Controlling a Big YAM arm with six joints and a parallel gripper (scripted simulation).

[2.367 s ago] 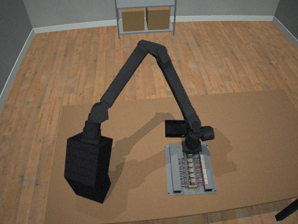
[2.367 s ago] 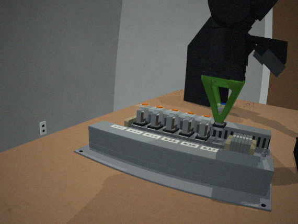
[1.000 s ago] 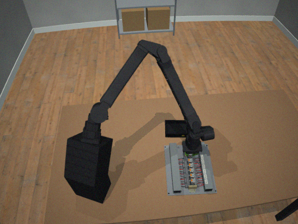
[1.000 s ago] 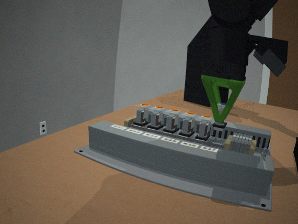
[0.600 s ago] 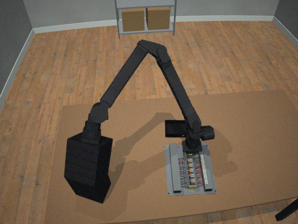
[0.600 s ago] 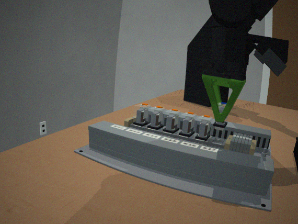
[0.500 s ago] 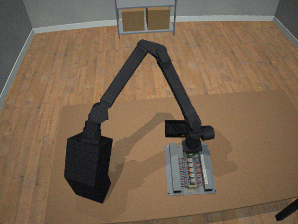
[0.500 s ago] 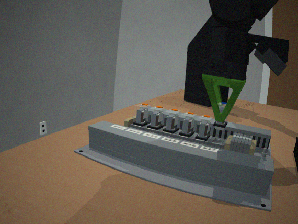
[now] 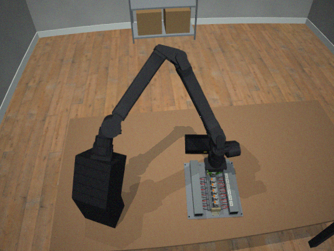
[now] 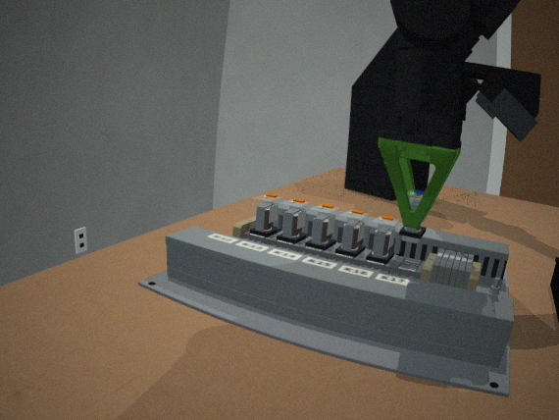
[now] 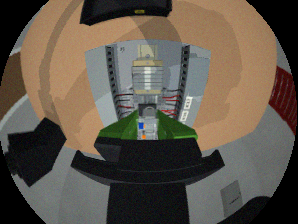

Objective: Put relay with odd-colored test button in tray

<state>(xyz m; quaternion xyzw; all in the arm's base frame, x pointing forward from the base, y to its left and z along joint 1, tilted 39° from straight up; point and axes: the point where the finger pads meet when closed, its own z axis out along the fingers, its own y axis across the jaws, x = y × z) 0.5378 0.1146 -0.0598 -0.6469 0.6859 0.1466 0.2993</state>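
Observation:
A grey relay panel (image 9: 214, 190) lies on the brown bench and also shows in the exterior view (image 10: 338, 275). Several relays with orange test buttons (image 10: 324, 226) stand in a row in their sockets. The relay with the blue button (image 10: 417, 195) is at the row's far end, over its black socket (image 10: 412, 232). My gripper (image 10: 413, 218) comes straight down on it, green fingers shut on its sides; the wrist view shows it between them (image 11: 147, 124). I cannot tell whether it is still seated. The black tray (image 9: 196, 143) stands open side up just beyond the panel's far end.
The robot's black base (image 9: 98, 187) stands on the bench to the left. A block of grey terminals (image 10: 448, 267) sits on the panel beside the gripped relay. A shelf with two boxes (image 9: 163, 20) is at the back wall. A dark bar (image 9: 320, 234) crosses the front right corner.

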